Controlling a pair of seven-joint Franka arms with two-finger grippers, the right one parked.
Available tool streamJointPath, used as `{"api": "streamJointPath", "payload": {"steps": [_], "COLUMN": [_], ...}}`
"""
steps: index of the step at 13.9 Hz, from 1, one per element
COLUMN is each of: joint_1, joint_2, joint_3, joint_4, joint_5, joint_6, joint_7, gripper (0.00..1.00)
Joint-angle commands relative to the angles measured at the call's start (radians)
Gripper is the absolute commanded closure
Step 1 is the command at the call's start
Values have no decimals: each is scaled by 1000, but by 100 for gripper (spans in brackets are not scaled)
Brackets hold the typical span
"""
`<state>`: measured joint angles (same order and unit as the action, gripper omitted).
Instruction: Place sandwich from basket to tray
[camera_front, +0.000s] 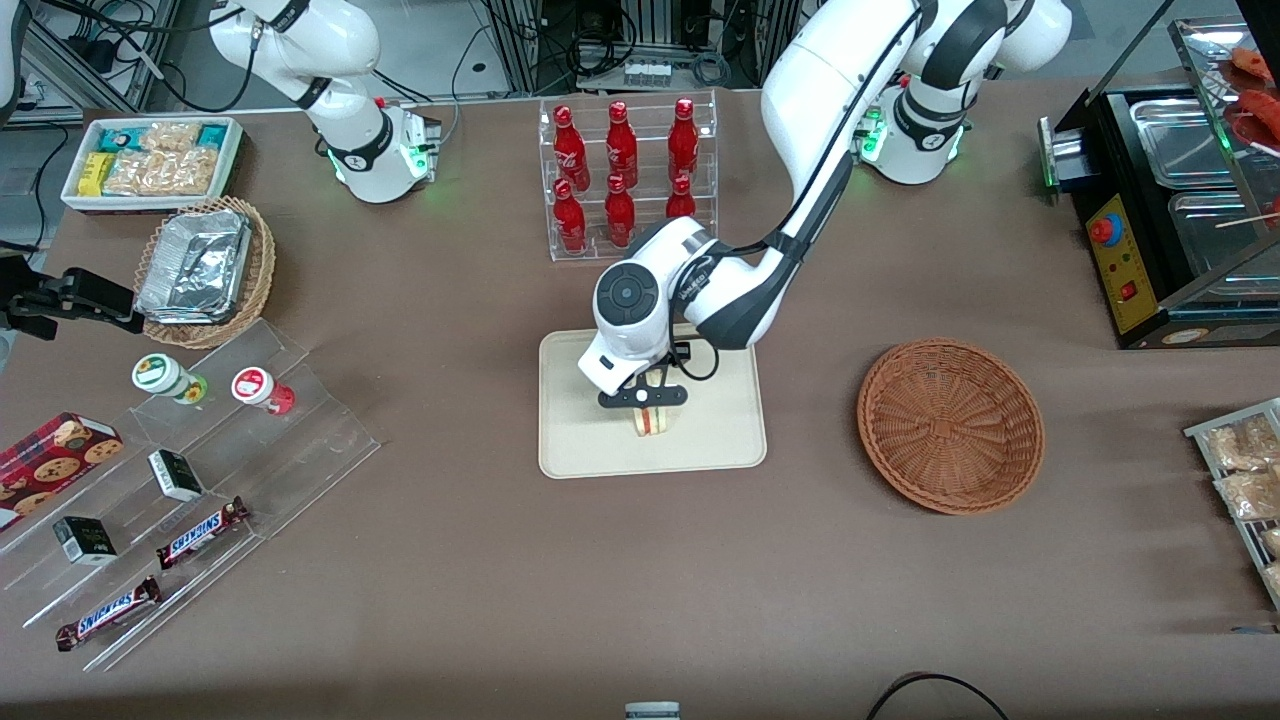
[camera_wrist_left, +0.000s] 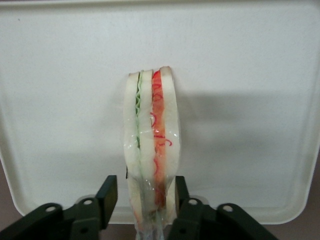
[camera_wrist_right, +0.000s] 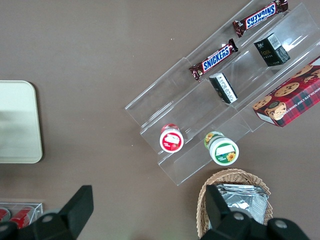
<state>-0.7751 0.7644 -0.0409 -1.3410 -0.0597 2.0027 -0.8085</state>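
Note:
The sandwich (camera_front: 655, 421), a pale wedge with red and green layers in clear wrap, stands on its edge on the cream tray (camera_front: 575, 450), near the tray's middle. My left gripper (camera_front: 645, 398) hangs just above it, with one finger on each side of the wedge. In the left wrist view the sandwich (camera_wrist_left: 152, 140) rests on the tray (camera_wrist_left: 240, 75). The gripper (camera_wrist_left: 144, 184) is open: one finger (camera_wrist_left: 107, 194) stands clear of the bread with a visible gap, the other is close against the wrap. The reddish-brown basket (camera_front: 950, 425) sits empty beside the tray, toward the working arm's end.
A clear rack of red bottles (camera_front: 625, 175) stands farther from the camera than the tray. A clear stepped stand with snacks (camera_front: 190, 480), a tan basket of foil containers (camera_front: 205, 270) and a white bin (camera_front: 150, 160) lie toward the parked arm's end. A black appliance (camera_front: 1160, 220) is at the working arm's end.

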Motion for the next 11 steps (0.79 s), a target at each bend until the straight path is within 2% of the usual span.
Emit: {"api": "streamJointPath", "payload": {"steps": [1,7,11], "joint_1": [-1,8,137], "joint_2": [-68,-285,-414], "joint_3": [25,186,204], "joint_4": [13,-9,-27], "joint_5": [8,8,6], "joint_6": [-45,-249,-389], "joint_7": [-43,-28,155], "gripper": [0,0,0]}}
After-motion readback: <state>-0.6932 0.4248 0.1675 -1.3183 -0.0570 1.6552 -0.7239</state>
